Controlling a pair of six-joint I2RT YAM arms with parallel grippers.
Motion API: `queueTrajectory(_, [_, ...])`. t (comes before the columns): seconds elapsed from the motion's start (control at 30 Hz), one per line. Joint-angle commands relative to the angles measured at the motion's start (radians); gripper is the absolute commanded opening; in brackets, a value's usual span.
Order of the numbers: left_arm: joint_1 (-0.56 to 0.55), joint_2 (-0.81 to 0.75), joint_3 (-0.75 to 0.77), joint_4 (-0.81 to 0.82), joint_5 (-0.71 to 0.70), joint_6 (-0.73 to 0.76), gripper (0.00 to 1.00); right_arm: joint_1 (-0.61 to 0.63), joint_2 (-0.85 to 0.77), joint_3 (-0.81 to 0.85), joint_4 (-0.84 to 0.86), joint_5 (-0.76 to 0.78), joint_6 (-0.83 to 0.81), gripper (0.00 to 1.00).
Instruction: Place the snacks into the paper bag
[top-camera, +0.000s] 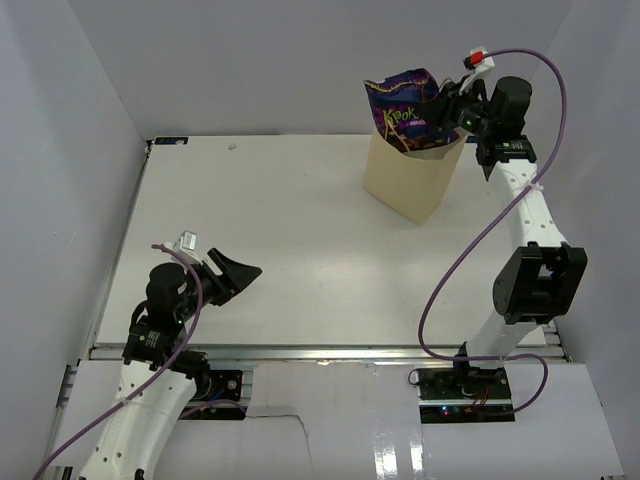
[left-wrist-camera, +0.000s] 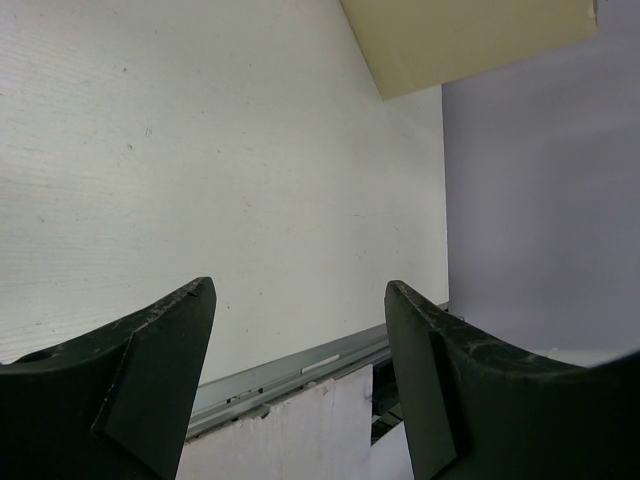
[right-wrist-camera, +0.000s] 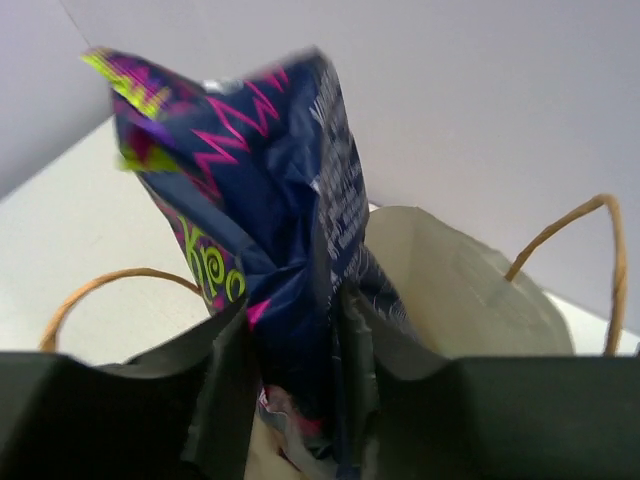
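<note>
A dark blue snack packet (top-camera: 405, 100) with pink and green print hangs over the open top of the tan paper bag (top-camera: 410, 180) at the back right. My right gripper (top-camera: 447, 108) is opening around its crumpled middle. In the right wrist view the packet (right-wrist-camera: 260, 170) rises between the fingers of that gripper (right-wrist-camera: 300, 310), with the paper bag's inner wall (right-wrist-camera: 450, 290) and a cord handle (right-wrist-camera: 570, 225) behind it. My left gripper (top-camera: 235, 272) hovers open and empty near the front left, the same gripper (left-wrist-camera: 298, 290) showing the table and the rail along its near edge between its fingers.
White enclosure walls stand at the left, back and right of the white table (top-camera: 280, 220). A metal rail (left-wrist-camera: 300, 365) runs along the table's near edge. The paper bag's lower corner (left-wrist-camera: 470, 40) shows far off in the left wrist view.
</note>
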Motion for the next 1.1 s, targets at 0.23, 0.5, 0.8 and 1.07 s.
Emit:
queueTrajectory(0.23, [-0.003, 0.023, 0.116, -0.032, -0.053, 0.134, 0.79, -0.046, -0.113, 0.142, -0.155, 0.067, -0.249, 0.97])
queueTrajectory(0.5, [-0.003, 0.042, 0.188, -0.029, -0.104, 0.244, 0.87, -0.063, -0.371, 0.017, -0.556, -0.175, -0.439, 0.9])
queueTrajectory(0.8, [-0.003, -0.009, 0.187, -0.018, -0.171, 0.252, 0.98, -0.063, -0.636, -0.488, -0.768, -0.11, -0.484, 0.9])
queueTrajectory(1.07, [-0.003, -0.033, 0.214, -0.073, -0.17, 0.258, 0.98, -0.063, -0.667, -0.544, -0.687, 0.173, -0.39, 0.9])
